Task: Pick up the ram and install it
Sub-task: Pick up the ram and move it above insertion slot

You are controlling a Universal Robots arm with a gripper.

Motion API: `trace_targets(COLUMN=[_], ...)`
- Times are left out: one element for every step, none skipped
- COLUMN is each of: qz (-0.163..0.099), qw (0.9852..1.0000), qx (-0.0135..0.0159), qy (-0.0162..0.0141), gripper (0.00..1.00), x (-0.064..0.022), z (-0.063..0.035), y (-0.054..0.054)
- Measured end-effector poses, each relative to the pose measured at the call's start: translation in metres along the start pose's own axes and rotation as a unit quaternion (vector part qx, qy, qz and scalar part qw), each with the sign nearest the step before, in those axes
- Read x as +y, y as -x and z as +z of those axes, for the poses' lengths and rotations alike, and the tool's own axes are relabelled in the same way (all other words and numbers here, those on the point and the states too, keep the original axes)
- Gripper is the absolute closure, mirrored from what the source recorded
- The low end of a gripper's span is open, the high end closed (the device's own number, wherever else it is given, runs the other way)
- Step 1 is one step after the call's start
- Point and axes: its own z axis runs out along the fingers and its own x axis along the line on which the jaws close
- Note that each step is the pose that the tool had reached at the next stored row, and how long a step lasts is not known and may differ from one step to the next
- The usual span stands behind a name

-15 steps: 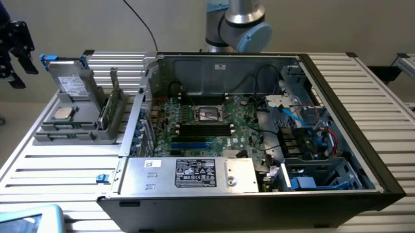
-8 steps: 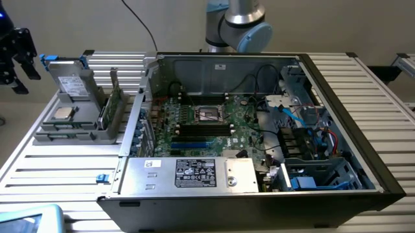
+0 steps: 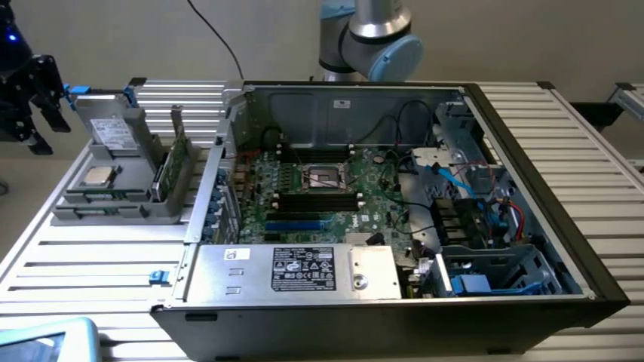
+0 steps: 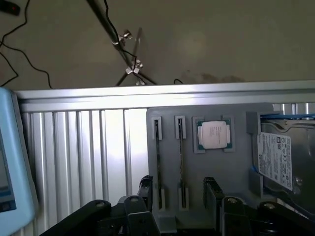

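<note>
Nearest the wrist camera, the jaws stood apart and empty, partly cut off. Just beyond, in the grey holder (image 4: 236,167) on the surface (image 4: 74,147), two sticks stood on edge, barely thin dark lines: the ram (image 4: 157,157) and a second stick (image 4: 181,157), long axes parallel, running near to far. Farther lay one processor chip (image 4: 214,133) and one drive (image 4: 275,157).

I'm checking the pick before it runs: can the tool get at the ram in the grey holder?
Probably yes. The ram stands on edge in the holder with nothing over its top edge, and the open tool hangs nearby, with no obstacle between.
</note>
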Motion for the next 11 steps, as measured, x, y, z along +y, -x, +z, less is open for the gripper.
trace_targets(qz=[0.0,0.0,0.0,0.0,0.0,0.0,0.0,0.0,0.0,0.0,0.0], qw=[1.0,1.0,1.0,1.0,1.0,1.0,1.0,1.0,1.0,1.0,1.0], qx=[0.0,0.0001,0.0001,0.0001,0.0001,0.0001,0.0001,0.0001,0.0001,0.0001,0.0001], qy=[0.0,0.0001,0.0001,0.0,0.0,0.0,0.0,0.0001,0.0001,0.0,0.0001], gripper=[0.45,0.45,0.45,0.45,0.45,0.45,0.45,0.45,0.45,0.45,0.45], x=[-0.0006,-0.0011,-0.0016,-0.002,-0.0023,-0.0024,-0.0027,-0.0031,-0.0035,-0.0038,-0.0041], z=[0.0017,0.0035,0.0053,0.0071,0.0089,0.0106,0.0124,0.0143,0.0161,0.0179,0.0196], y=[0.0,0.0,0.0,0.0,0.0,0.0,-0.001,-0.001,-0.001,-0.002,-0.002])
